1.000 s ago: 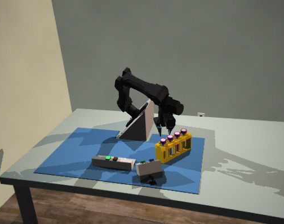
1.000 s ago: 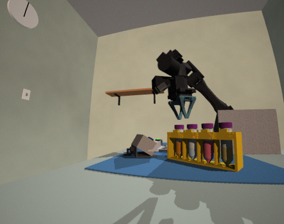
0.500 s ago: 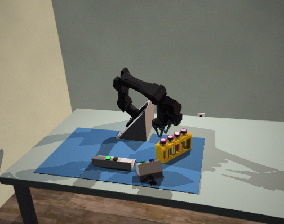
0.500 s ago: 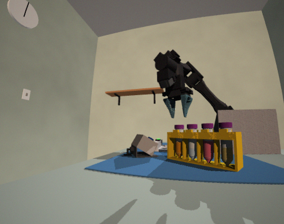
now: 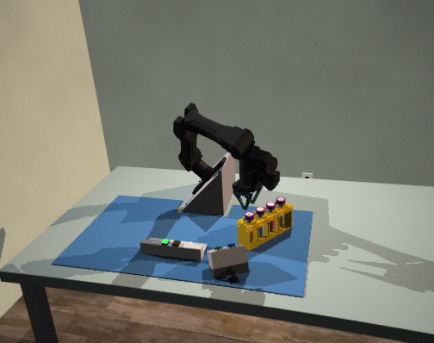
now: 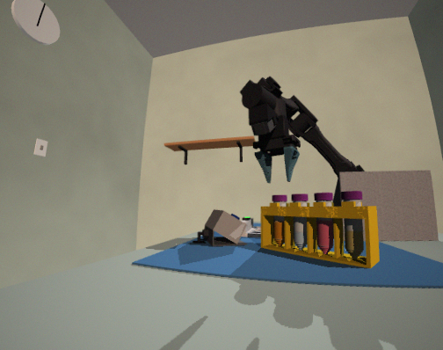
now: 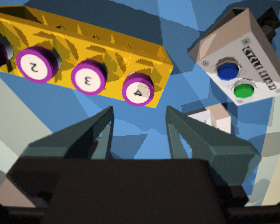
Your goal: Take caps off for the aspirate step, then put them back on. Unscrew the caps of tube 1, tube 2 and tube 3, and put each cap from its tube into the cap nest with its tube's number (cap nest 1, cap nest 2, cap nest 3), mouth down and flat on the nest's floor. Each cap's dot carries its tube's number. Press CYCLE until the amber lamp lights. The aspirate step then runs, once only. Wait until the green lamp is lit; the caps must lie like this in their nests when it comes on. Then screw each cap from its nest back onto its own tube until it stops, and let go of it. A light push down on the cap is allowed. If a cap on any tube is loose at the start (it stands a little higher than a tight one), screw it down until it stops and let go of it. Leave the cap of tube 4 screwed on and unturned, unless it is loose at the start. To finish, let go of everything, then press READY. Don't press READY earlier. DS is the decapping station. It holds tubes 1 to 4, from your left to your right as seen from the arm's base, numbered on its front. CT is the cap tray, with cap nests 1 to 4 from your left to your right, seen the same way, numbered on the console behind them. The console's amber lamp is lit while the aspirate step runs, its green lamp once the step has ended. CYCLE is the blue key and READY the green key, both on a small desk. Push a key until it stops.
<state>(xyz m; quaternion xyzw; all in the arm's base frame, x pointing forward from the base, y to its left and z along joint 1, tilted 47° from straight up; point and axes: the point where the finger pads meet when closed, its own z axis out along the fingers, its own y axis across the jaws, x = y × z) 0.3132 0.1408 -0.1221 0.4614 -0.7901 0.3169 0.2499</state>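
Note:
The yellow decapping station [image 5: 264,234] [image 6: 318,211] [image 7: 98,42] stands on the blue mat and holds four tubes, each with a purple cap on. In the wrist view I read cap 2 [image 7: 36,65], cap 3 [image 7: 88,77] and cap 4 [image 7: 138,90]; cap 1 is cut off at the left edge. My gripper [image 5: 246,202] [image 6: 279,177] [image 7: 139,111] is open and empty. It hangs above and just beside the rack, nearest cap 4 [image 5: 249,215] [image 6: 279,198]. The small desk [image 5: 227,258] [image 7: 241,55] carries the blue key [image 7: 227,70] and the green key [image 7: 243,90].
The console [image 5: 173,250] lies left of the desk; its green lamp [image 5: 164,241] looks bright and the one beside it [image 5: 176,243] dark. A grey wedge-shaped block [image 5: 213,194] [image 6: 388,207] stands behind the rack by the arm's base.

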